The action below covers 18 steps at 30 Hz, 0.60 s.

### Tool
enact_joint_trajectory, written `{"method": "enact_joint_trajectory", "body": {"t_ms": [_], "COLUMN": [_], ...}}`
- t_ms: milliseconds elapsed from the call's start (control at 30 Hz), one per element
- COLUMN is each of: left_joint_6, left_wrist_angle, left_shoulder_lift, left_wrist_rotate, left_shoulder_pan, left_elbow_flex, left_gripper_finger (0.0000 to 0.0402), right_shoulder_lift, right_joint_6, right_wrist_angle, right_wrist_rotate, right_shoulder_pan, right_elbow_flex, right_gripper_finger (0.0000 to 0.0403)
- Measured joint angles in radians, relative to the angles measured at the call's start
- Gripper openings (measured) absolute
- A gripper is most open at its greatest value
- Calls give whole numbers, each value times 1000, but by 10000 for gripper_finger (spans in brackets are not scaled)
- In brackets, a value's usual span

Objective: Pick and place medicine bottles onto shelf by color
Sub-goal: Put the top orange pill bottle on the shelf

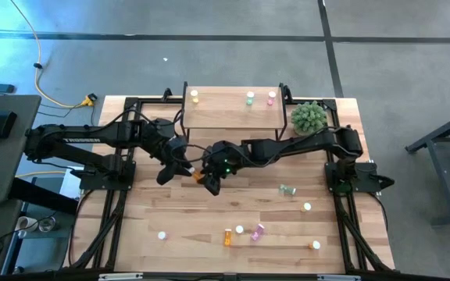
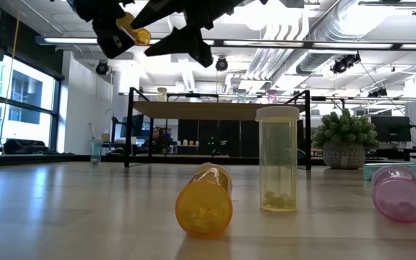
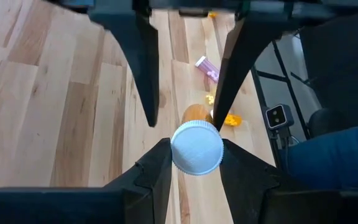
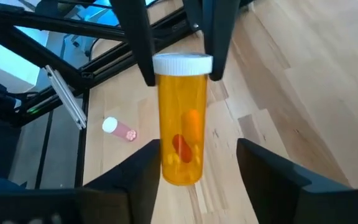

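Observation:
An orange medicine bottle (image 1: pixel 198 176) with a white cap is held in the air above the table's middle, in front of the shelf (image 1: pixel 233 115). My left gripper (image 3: pixel 196 163) is shut on it from the left. My right gripper (image 4: pixel 194 163) is open; its two fingers stand on either side of the bottle's bottom end (image 4: pixel 180 171). I cannot tell whether they touch it. On the shelf board stand a yellow bottle (image 1: pixel 195 96), a green bottle (image 1: pixel 250 98) and a pink bottle (image 1: pixel 272 97). My left gripper pinches the bottle's white cap (image 4: pixel 182 62) between its two fingers, one on each side of the cap's rim. The fingers come from the table's left, along the bottle. The bottle sticks out beyond the fingertips toward my right gripper, lifted clear of the table.
Several bottles are scattered on the table's near half: an orange one lying down (image 2: pixel 204 206), a yellow one upright (image 2: pixel 278 162), a pink one lying down (image 2: pixel 401 195), a green one lying down (image 1: pixel 287 189), and others near the front edge. A green plant ball (image 1: pixel 309 117) stands to the right of the shelf.

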<state>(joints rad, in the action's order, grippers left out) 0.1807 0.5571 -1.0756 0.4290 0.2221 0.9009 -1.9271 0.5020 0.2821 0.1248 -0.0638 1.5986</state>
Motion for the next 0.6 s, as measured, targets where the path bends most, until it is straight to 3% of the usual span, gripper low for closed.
{"method": "enact_joint_trajectory", "body": {"t_ms": [233, 600], "left_joint_6": [-1, -2], "left_wrist_angle": [22, 23], "left_shoulder_lift": [0, 1], "left_wrist_rotate": [-63, -77], "left_shoulder_pan": [-1, 55], "left_elbow_flex": [0, 0], "left_gripper_finger": [110, 110], "right_shoulder_lift": [46, 162], "right_joint_6": [-10, -36], "right_wrist_angle": [29, 74], "right_wrist_rotate": [-1, -46], "right_shoulder_pan": [18, 70], "right_elbow_flex": [0, 1], "right_gripper_finger": [208, 208]}}
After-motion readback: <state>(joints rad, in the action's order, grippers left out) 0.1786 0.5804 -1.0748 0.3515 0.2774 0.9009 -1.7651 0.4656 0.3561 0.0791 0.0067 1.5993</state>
